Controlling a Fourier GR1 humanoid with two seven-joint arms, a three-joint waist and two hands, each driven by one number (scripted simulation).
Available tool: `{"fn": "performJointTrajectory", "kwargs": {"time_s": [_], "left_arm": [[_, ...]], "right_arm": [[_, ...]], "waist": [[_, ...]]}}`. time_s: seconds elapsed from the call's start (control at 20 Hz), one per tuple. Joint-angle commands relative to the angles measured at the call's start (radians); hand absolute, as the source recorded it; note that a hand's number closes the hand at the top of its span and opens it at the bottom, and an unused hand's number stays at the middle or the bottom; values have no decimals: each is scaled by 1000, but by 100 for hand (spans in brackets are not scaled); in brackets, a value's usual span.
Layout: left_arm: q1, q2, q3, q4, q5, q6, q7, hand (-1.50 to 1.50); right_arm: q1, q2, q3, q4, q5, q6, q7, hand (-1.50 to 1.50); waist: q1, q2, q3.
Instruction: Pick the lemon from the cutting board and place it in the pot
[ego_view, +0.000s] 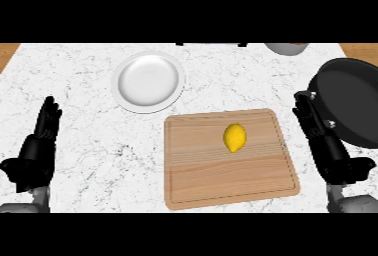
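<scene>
A yellow lemon (235, 137) lies on the wooden cutting board (214, 175), in its upper right part. The black pot (354, 100) sits at the counter's right edge, partly cut off by the view. My right hand (325, 145) is open, fingers straight and pointing up, between the board's right side and the pot, with its fingertips close to the pot's rim. My left hand (38, 145) rests open at the left edge, fingers up, far from the board. Neither hand touches the lemon.
A white plate (148, 82) lies above the board to the left. A grey round object (286, 48) shows at the top edge. The marble counter (88, 125) stretches between the left hand and the board.
</scene>
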Motion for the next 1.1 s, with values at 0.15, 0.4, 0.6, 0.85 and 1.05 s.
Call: {"fn": "performJointTrajectory", "kwargs": {"time_s": [0.15,0.4,0.6,0.85,1.05], "left_arm": [[-87,-70,-76,-13,74,-81,112,0],[-93,-114,-116,-27,147,-126,213,0],[-145,-102,-93,-51,155,-106,315,0],[-109,-74,-72,-132,170,-124,350,0],[-78,-96,-95,-121,148,-115,333,0]], "right_arm": [[-213,133,121,17,-66,74,188,-150],[-284,-15,116,92,330,-171,135,-150],[-238,10,171,-9,422,-206,-21,-150],[-155,-192,178,-248,517,-113,241,-150],[-279,-314,153,-353,501,83,500,-150]], "waist": [[52,1,53],[29,-8,51],[16,-10,54],[5,-16,51],[15,-15,50]]}}
